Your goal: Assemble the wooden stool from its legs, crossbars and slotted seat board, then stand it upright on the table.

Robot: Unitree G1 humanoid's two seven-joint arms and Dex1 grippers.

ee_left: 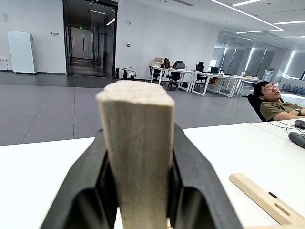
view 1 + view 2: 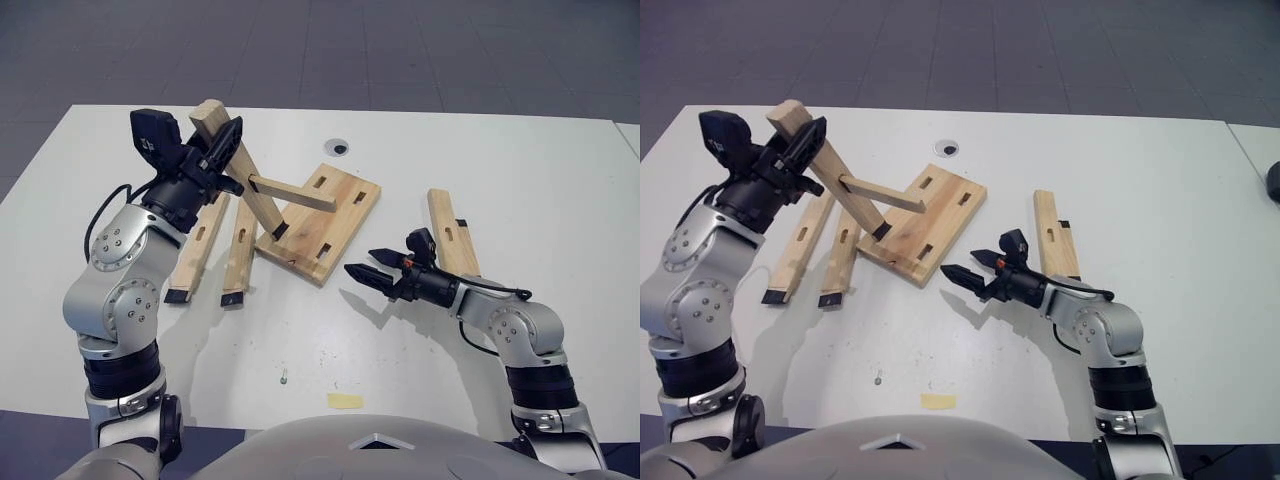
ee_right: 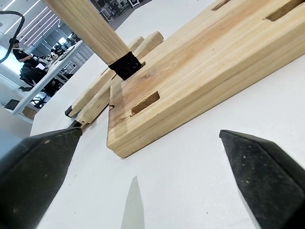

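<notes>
Scrap of yellow paper sits by the front edge of the white table, with a tiny screw just left of it. A bit further in, the right gripper hangs low over the table with its jaws spread wide and nothing in them, pointing at the slotted seat board, which lies flat mid-table. The third leg lies just past that gripper.

Two loose legs lie side by side left of the board. Above them the left gripper is clamped on the top end of a tilted leg. A crossbar sticks out of it sideways, and its black foot touches the board. Can't tell if it's in a slot. Round hole near the far edge.
</notes>
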